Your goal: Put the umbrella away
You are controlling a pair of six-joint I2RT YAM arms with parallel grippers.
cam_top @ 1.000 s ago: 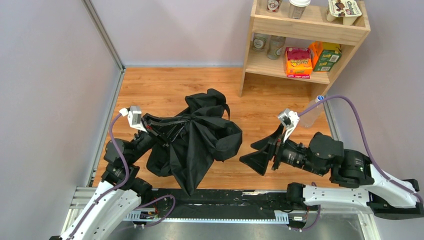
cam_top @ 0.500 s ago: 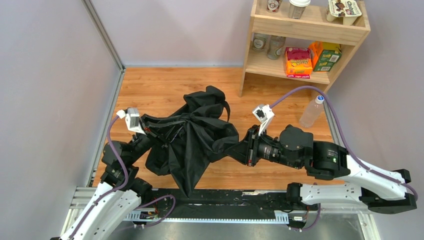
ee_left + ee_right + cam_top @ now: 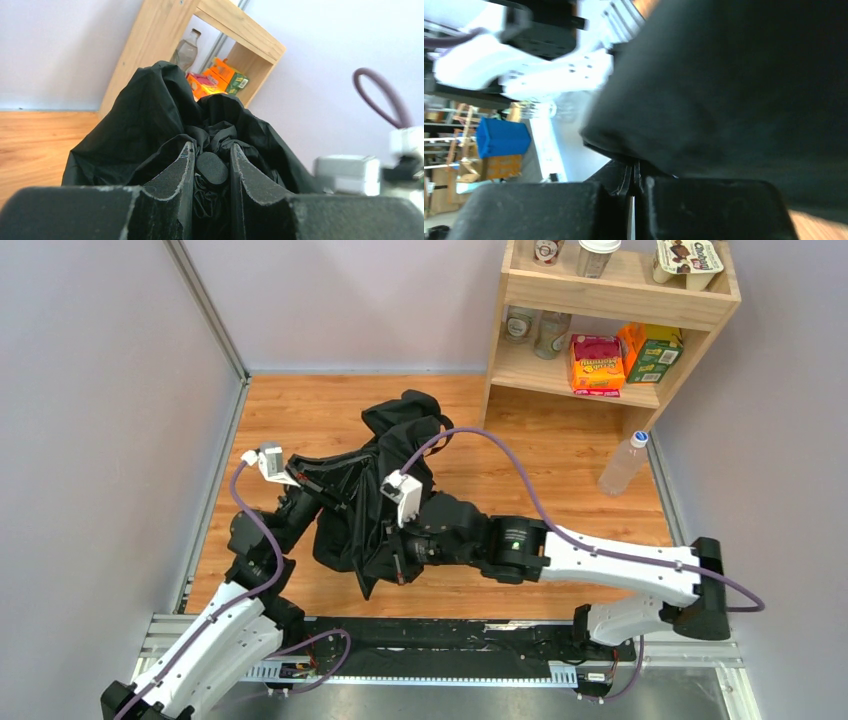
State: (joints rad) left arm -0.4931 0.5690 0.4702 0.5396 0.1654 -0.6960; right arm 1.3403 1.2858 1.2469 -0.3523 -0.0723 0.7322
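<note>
Left wrist view: my left jaws, narrow, clamp the umbrella (image 3: 145, 115). My right jaws pinch its fabric, nearly closed.

The umbrella (image 3: 355, 512) is held up in the air, a crumpled, part-folded bundle of black fabric.

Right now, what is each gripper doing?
Left gripper: closed on a small black part of the umbrella.
Right gripper: closed, apparently pinching the edge of the umbrella fabric.
</note>
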